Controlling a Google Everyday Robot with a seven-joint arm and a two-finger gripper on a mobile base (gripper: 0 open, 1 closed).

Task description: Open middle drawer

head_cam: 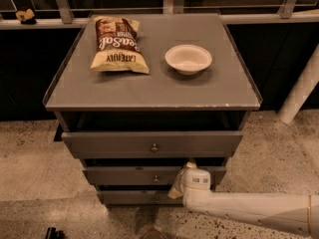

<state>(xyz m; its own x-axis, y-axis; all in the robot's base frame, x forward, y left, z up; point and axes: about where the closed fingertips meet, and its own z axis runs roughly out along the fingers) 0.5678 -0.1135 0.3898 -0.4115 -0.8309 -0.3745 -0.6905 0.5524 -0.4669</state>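
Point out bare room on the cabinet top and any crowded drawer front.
Bare: cabinet top front strip, bordered by chip bag, bowl and front edge; the gap between bag and bowl. Crowded: middle drawer, right of its knob, where the gripper sits.

The end effector is at the front of the middle drawer, just right of its knob. The top drawer sticks out above it and blocks the way up. The arm fills the near right. The floor left of the drawers is open. On the counter, the chip bag and bowl leave the near half bare.
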